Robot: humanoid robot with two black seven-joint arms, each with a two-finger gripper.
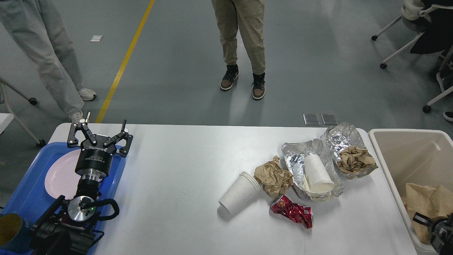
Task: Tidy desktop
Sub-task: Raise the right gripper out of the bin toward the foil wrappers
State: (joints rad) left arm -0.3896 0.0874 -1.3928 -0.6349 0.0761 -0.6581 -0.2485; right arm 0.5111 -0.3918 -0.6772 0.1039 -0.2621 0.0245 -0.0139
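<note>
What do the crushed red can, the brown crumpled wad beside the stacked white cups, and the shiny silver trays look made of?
Crushed red can: thin metal, likely; glossy, sharply dented. Brown crumpled wad: matte paper with soft creases. Shiny silver trays: probably aluminium foil; mirror-like, finely wrinkled.

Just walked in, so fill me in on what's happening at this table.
A robot is tidying the desktop. Its left gripper is open and empty above a plate on the blue tray. Paper cups, crumpled paper, foil and a crushed can remain out. The bin holds brown paper; the right gripper barely shows.
</note>
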